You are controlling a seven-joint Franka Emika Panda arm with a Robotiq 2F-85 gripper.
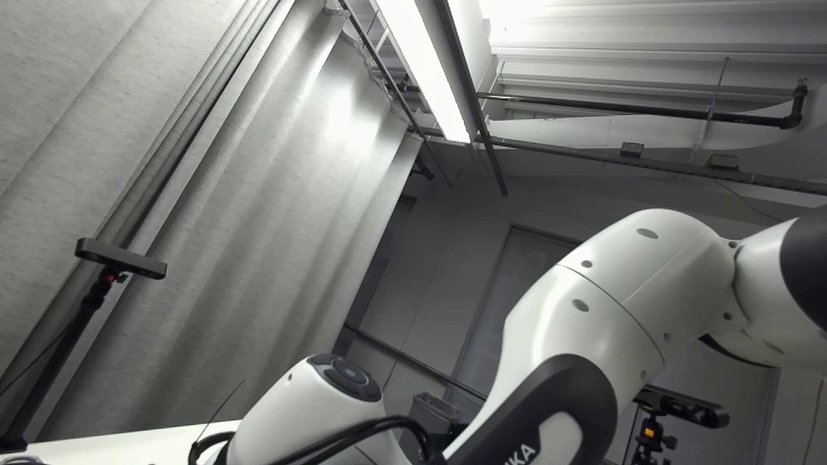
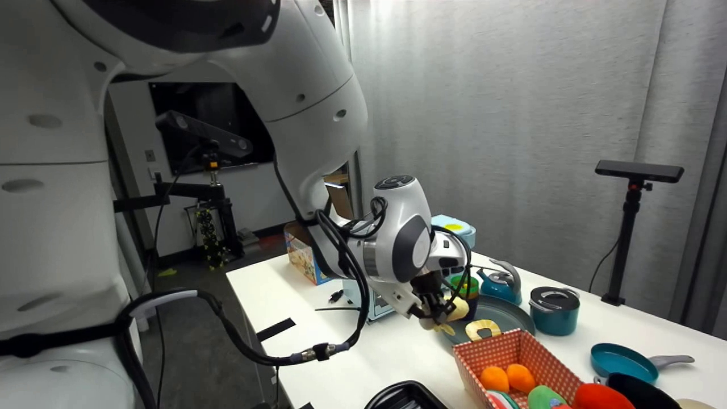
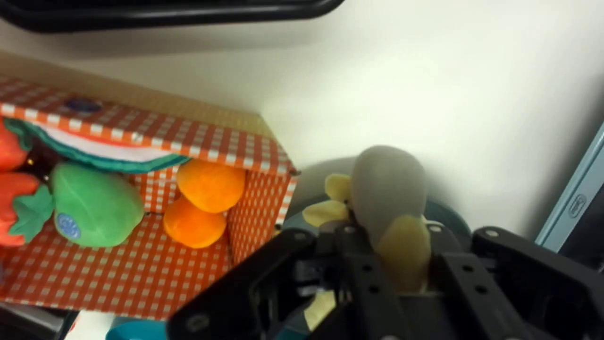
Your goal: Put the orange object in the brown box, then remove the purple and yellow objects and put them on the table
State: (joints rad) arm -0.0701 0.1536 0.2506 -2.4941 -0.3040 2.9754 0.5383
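Note:
A brown box with red checked lining [image 2: 483,363] stands on the table; its checked wall also shows in the wrist view [image 3: 257,212]. Two orange fruits [image 3: 203,208] lie inside, with a green fruit and several red items; they show in an exterior view too [image 2: 505,378]. My gripper [image 3: 391,236] is shut on a pale grey and yellow soft object [image 3: 389,184], held beside the box over the edge of a grey-teal plate [image 2: 511,318]. My gripper [image 2: 440,309] also shows in an exterior view. Yellow flaps [image 3: 325,212] stick out beside the held object. No clearly purple object shows.
A yellow ring [image 2: 483,328] lies on the plate. A black tray [image 2: 406,395] is near the table's front edge. A teal pot [image 2: 554,315], kettle [image 2: 500,287], pan [image 2: 625,363], dark banded cup [image 2: 467,292] and light blue toaster [image 2: 377,307] stand around.

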